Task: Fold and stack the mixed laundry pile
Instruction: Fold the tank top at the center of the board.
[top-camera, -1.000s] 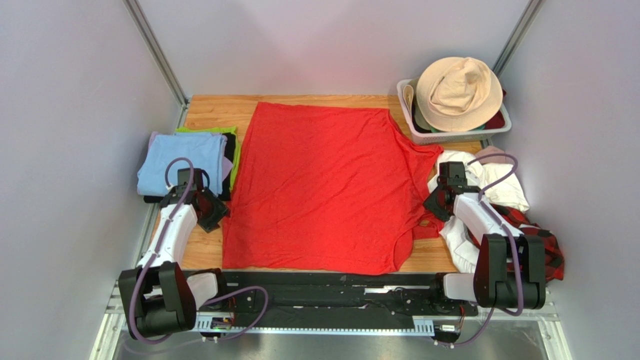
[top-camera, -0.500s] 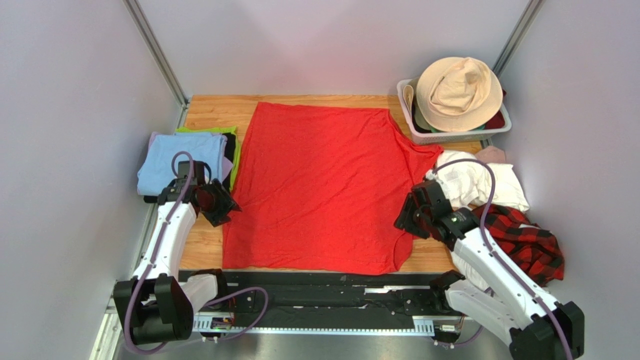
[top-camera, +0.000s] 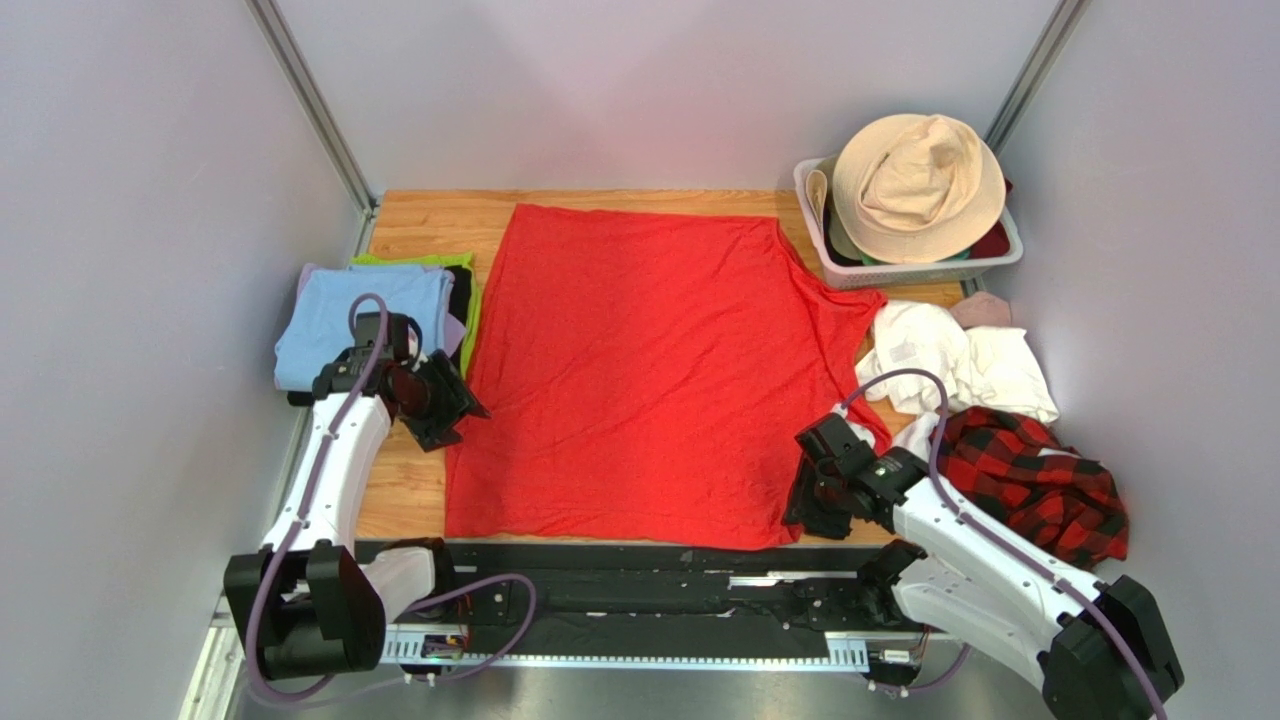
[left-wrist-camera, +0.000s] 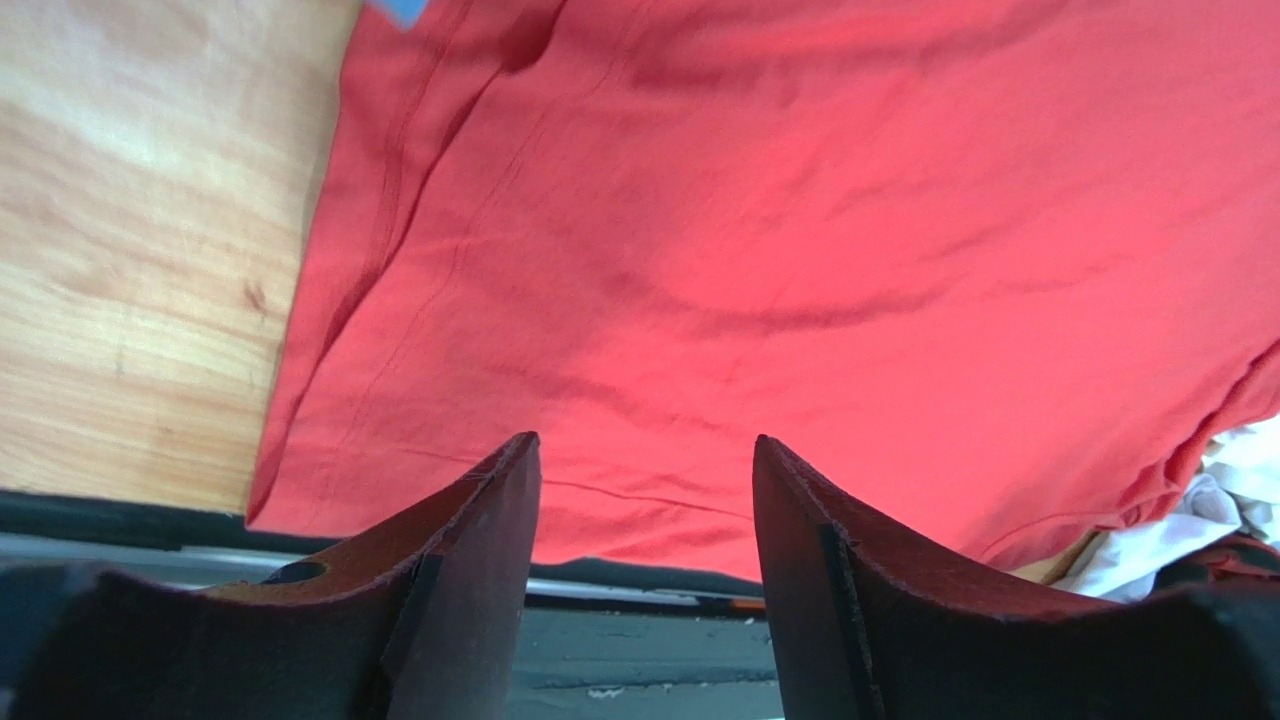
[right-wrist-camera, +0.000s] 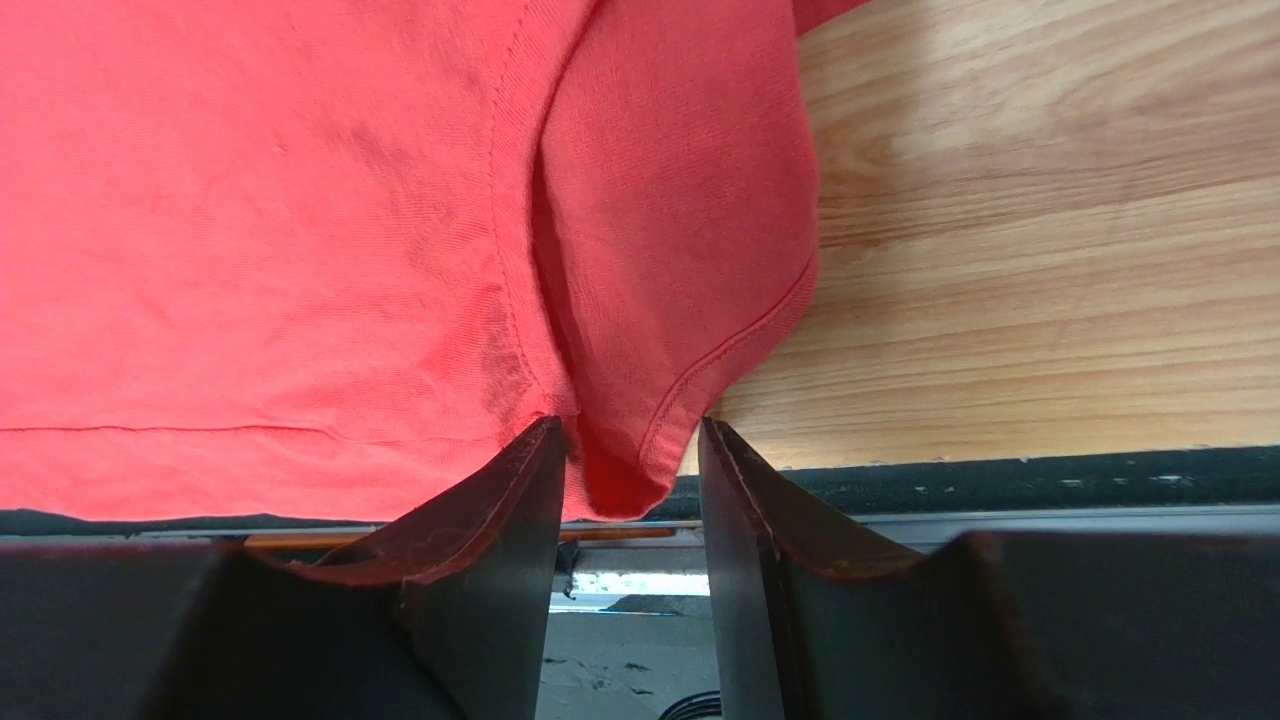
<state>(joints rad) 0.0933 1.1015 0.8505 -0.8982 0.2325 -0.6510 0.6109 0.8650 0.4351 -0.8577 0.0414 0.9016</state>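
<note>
Both arms are poised at the red T-shirt (top-camera: 646, 375), which lies spread flat on the table (top-camera: 403, 503). The rest of the mixed laundry pile (top-camera: 977, 375) is heaped well apart from the right jaws, on that arm's outer side. The step in hand looks to be taking hold of the shirt for its first fold.

Your right gripper (right-wrist-camera: 631, 435) has its jaws apart. The shirt's near corner, a doubled flap with a stitched hem, pokes into the gap between them, and nothing is pinched yet. Push the tips a little further over that flap before you close. That way you catch both layers and not just the hem's tip, which would likely slip out on the lift.

Your left gripper (left-wrist-camera: 642, 450) also has its jaws apart, and they are empty. Red cloth fills the view beyond the tips, and the shirt's side edge runs off to one side of the jaws with bare wood past it. Bring the tips down onto that edge rather than the middle of the cloth. Then raise both sides together so the fold falls square.

The left arm rises from its base along the table's side, with its wrist bent inward over the shirt's edge. The right arm lies low and stretched, its elbow swung out near the plaid shirt (top-camera: 1059, 495) and its wrist turned toward the table's near edge.
</note>
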